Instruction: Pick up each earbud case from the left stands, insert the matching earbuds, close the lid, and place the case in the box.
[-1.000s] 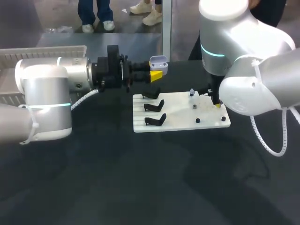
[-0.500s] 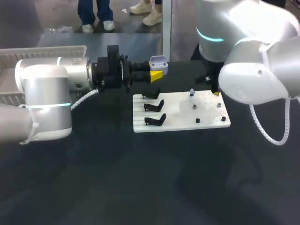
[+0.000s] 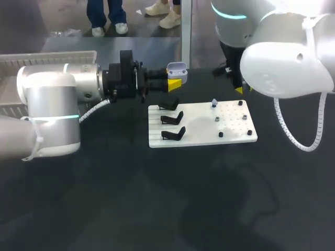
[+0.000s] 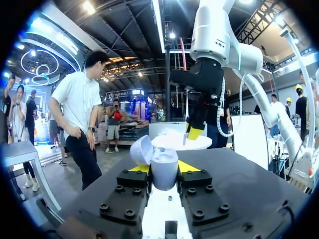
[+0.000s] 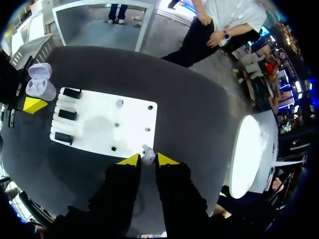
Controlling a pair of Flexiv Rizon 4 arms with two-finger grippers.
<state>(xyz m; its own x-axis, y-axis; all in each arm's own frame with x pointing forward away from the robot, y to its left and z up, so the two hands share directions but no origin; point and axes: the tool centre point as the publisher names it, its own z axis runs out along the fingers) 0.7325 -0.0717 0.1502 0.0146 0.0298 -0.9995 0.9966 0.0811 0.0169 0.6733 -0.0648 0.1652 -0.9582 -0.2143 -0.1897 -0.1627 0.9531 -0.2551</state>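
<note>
Two grippers are working around one white board [image 3: 199, 130] on the dark surface [image 3: 157, 209]. The left gripper [image 4: 164, 168] is clamping the case [image 3: 176, 68] by its lower body, with the lid standing open. It is holding the case just beyond the board's far-left corner, near the three black stands [image 3: 172, 118]. The right gripper [image 5: 148, 159] is pinching a small white earbud [image 5: 147, 154] between its yellow tips above the board's far-right edge, well apart from the case. Another earbud [image 3: 214, 103] is sitting on a peg at the board's far middle. The grey box [image 3: 52, 54] is lying well to the board's left, behind the left arm.

Likely faults: the pinch on the earbud is looking slight, so it may be twisting or slipping on the way across. A turned earbud would be missing its socket. Pressing down hard could also be tilting the case in its clamp, or catching the open lid.
</note>
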